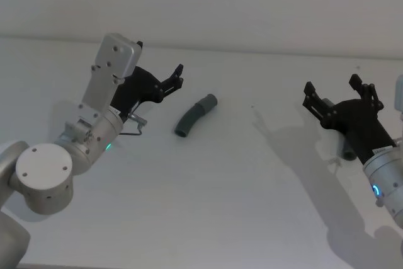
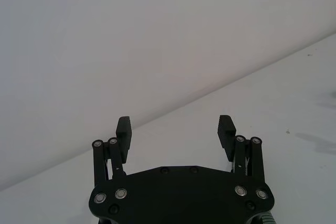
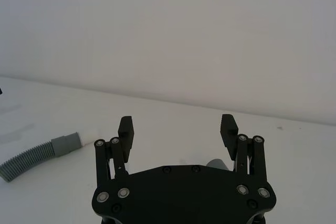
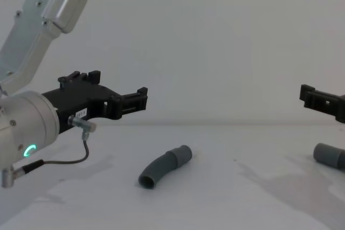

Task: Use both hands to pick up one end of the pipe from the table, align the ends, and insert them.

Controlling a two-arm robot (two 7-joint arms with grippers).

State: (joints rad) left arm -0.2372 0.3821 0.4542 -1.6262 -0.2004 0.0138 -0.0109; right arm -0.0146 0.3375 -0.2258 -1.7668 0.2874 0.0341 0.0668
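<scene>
White table (image 1: 220, 206) holds two pipe pieces, elbow (image 1: 194, 116) and tube (image 4: 328, 155); left gripper (image 2: 176, 127), right gripper (image 3: 177, 127) both splayed.

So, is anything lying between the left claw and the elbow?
Nothing visible is. The left claw hangs open just beside the elbow, with bare table between them. The right claw, also open, is above the tube.

The left arm (image 1: 44, 177) is showing thick silver cylinders, with a flat silver housing (image 1: 116, 61) above its green ring light (image 4: 28, 150). Beside the ring light a thin grey cable (image 4: 64, 161) is looping. Beyond it the black left gripper (image 2: 176, 127) is carrying silver screw heads; the right gripper (image 3: 178, 127) is matching.
</scene>
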